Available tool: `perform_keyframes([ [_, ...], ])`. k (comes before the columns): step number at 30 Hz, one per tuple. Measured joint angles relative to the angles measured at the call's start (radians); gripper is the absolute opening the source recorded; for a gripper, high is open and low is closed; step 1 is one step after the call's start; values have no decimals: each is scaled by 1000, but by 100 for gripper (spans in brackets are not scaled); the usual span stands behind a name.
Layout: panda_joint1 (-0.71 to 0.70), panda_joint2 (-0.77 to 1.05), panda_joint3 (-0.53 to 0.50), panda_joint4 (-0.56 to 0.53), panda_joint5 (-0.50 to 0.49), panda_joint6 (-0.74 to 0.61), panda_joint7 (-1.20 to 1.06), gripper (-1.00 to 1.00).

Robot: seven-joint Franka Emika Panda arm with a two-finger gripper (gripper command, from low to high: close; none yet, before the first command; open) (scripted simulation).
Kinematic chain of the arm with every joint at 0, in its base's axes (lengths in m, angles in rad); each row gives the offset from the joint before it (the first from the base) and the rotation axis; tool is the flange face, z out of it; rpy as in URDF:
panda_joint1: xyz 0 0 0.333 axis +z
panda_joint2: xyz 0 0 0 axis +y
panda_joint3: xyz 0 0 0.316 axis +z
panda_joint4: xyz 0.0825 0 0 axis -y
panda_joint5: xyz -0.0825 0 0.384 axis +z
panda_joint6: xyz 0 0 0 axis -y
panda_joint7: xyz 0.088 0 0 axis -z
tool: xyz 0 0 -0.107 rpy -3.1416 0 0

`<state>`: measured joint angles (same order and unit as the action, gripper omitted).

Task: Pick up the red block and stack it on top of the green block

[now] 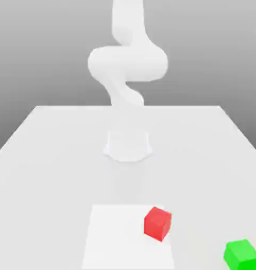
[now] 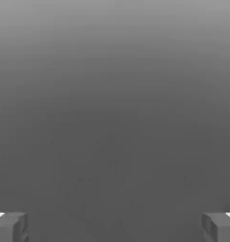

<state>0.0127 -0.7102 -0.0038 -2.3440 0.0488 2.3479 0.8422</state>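
green block (image 1: pixel 242 254) nearest, red block (image 1: pixel 157 223) apart on worktop (image 1: pixel 51 153), untouched. jaws (image 2: pixel 115 227) spread wide, empty. approach step; next: descend over red.

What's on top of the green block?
Nothing sits on the green block; its top face is bare. The red block rests apart on the table. Its underside is hidden.

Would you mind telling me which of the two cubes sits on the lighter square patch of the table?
The red block; it rests on the pale patch's right part in the exterior view, while the green block lies apart on bare table.
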Motion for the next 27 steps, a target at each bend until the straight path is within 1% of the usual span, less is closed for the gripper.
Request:
perform_keyframes([
  [7,27,268,33,-127,114,138,146,0],
  [10,33,378,62,-180,136,196,225,0],
  [13,33,486,97,-234,135,257,321,0],
  [15,34,558,116,-271,115,299,399,0],
  [17,33,628,131,-308,75,342,491,0],
  [20,36,731,139,-361,-29,406,657,0],
  [23,53,835,110,-362,-95,488,728,0],
  [26,78,943,77,-349,-132,578,759,0],
  [27,85,972,68,-345,-138,603,764,-100],
])
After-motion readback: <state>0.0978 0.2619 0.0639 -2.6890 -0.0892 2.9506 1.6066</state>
